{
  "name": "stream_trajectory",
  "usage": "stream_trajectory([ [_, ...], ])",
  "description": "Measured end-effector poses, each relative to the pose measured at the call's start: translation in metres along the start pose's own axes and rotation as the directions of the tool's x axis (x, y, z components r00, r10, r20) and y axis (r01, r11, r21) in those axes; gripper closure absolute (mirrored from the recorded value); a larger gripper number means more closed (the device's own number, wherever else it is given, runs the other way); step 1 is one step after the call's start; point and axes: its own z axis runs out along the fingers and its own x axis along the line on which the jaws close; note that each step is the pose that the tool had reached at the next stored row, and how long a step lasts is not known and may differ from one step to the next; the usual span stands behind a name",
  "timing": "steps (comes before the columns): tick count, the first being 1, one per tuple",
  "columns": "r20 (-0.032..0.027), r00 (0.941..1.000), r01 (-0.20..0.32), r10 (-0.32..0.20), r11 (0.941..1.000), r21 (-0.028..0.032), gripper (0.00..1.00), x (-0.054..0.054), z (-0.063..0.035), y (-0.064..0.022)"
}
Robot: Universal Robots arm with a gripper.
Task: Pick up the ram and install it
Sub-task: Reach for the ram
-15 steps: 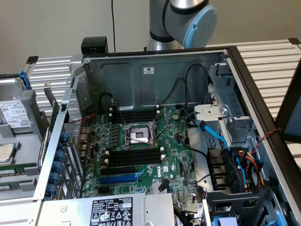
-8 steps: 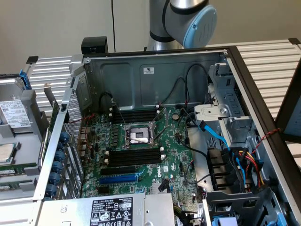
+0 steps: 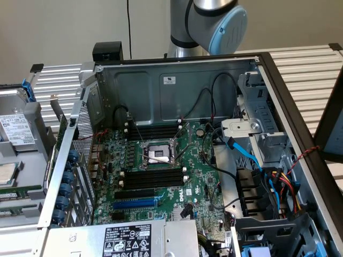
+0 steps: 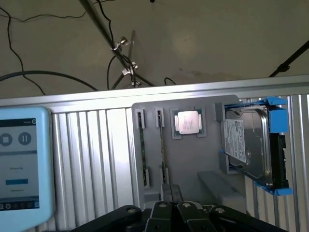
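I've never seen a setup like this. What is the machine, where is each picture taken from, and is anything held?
It is one robot arm with a gripper. The exterior view looks into an open computer case with its motherboard and bare memory slots. The wrist view rides on the arm, looking past the shut gripper at a grey tray: two ram sticks standing on edge, a processor chip and a hard drive in a blue frame. The gripper holds nothing that I can see.
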Motion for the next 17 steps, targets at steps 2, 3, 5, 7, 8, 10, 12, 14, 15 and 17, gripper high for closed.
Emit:
stream_trajectory([
  [2, 0.0, 1.0, 0.0, 0.0, 1.0, -0.0001, 0.89, 0.0, 0.0, 0.0],
  [3, 0.0, 1.0, 0.0, 0.0, 1.0, -0.0001, 0.89, 0.0, 0.0, 0.0],
  [5, 0.0, 1.0, 0.0, 0.0, 1.0, -0.0001, 0.82, 0.0, 0.0, 0.0],
  [7, 0.0, 1.0, 0.0, 0.0, 1.0, -0.0001, 0.82, 0.0, 0.0, 0.0],
  [8, 0.0, 1.0, 0.002, -0.002, 1.0, -0.0002, 0.82, 0.0, 0.0, 0.0],
  [10, 0.0, 1.0, 0.009, -0.009, 1.0, -0.0002, 0.82, 0.0, 0.0003, 0.0],
  [12, -0.0001, 0.9999, 0.014, -0.014, 0.9999, -0.0004, 0.8, 0.0, 0.0006, 0.0],
  [14, 0.0, 0.9998, 0.019, -0.019, 0.9998, -0.0003, 0.74, 0.0, 0.0012, 0.0],
  [15, 0.0001, 0.9998, 0.021, -0.021, 0.9998, -0.0002, 0.74, 0.0, 0.0015, 0.0],
  [17, 0.0001, 0.9997, 0.024, -0.024, 0.9997, -0.0003, 0.74, 0.0, 0.0018, 0.0],
])
